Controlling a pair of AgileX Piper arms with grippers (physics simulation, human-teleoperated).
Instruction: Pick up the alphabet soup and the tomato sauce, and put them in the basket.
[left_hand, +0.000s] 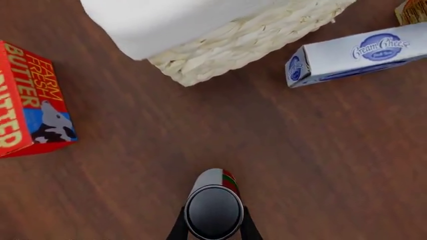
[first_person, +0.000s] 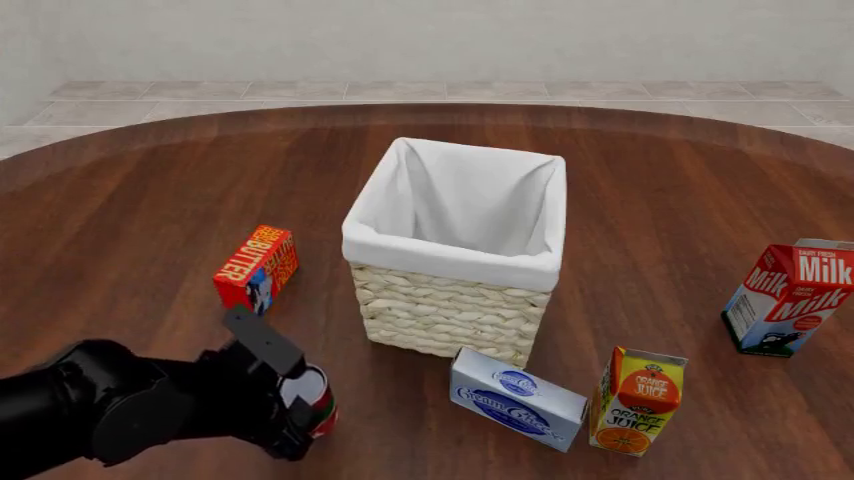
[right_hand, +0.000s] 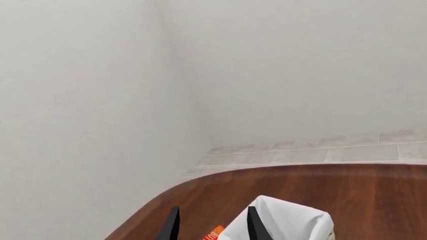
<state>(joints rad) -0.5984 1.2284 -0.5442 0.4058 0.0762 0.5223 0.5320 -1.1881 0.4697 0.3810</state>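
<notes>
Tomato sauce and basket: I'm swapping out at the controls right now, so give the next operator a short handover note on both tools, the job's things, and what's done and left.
Left tool: shut on the tomato sauce, fingers either side of the can, low near the table's front left.
Right tool: open, holding nothing, raised and pointing toward the far wall.
Basket: upright mid-table; what shows of its inside in the front view is only white lining.
Done: tomato sauce grasped.
Left: carry it over the basket and release it. No alphabet soup can shows in any view, so its status is unknown; find it first.

tomato sauce (first_person: 315, 410) near basket (first_person: 454, 300)
</notes>
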